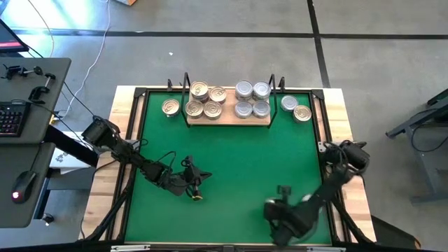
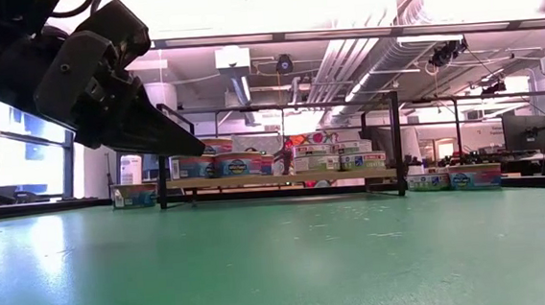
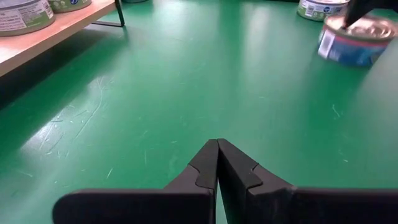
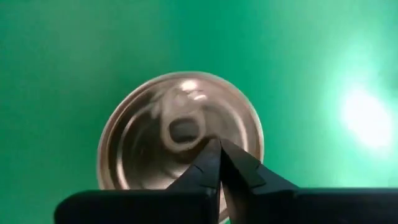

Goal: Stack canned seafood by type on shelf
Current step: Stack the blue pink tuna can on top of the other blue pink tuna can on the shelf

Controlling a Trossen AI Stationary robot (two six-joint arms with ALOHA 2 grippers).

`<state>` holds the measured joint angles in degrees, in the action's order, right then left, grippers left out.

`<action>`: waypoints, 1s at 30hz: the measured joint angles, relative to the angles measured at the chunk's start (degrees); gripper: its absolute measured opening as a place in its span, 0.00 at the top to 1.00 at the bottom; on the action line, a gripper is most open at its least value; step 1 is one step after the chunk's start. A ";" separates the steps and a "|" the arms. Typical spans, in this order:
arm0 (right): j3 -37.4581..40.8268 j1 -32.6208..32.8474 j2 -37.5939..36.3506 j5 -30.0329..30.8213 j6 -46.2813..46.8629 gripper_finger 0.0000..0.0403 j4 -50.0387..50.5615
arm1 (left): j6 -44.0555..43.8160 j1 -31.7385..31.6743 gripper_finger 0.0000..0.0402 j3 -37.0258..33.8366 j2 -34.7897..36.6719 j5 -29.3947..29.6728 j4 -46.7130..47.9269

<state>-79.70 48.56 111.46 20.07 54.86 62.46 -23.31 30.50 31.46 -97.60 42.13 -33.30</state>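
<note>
Two pairs of jaws are pressed together and hold nothing, and the story sits under the right gripper (image 4: pixel 219 146), which points straight down at a single tin (image 4: pixel 180 134) lying lid-up on the green mat (image 1: pixel 231 161), its pull tab just off the fingertips. Whether the tips touch the lid cannot be told. Being round and flat, the tin offers no long axis to line up on, so the coming move likely needs the jaws parted and dropped either side of its rim. In the high view the tin is hidden beneath the right arm, near the front of the bench (image 1: pixel 126 112). The left gripper (image 3: pixel 217 149) hovers low over bare mat on its own side, farther from that tin, so the right arm is the nearer one. Across the mat, at the far edge, stands the shelf (image 1: pixel 227 105), with gold-lidded tins (image 1: pixel 212 110) grouped at its left end and silver-lidded tins (image 1: pixel 243 108) at its right. Three loose tins rest off the board: one gold tin (image 1: pixel 170 107) just beside the left end, and a silver tin (image 1: pixel 289 103) and another gold one (image 1: pixel 302 113) beside the right end.
</note>
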 joint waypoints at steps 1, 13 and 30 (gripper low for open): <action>0.02 -1.55 0.05 2.39 -2.15 1.00 -1.51 | 0.00 0.00 1.00 0.02 0.00 0.00 0.00; 0.02 -20.86 0.01 24.57 -26.70 1.00 -25.93 | -0.50 0.04 1.00 0.02 0.00 0.00 0.00; 18.84 -7.87 -13.59 24.76 4.32 1.00 -9.09 | 7.88 -6.66 1.00 5.31 -0.16 -17.27 -10.81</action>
<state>-60.86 40.69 97.87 44.84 59.18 53.37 -15.43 23.85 36.77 -97.76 24.86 -44.11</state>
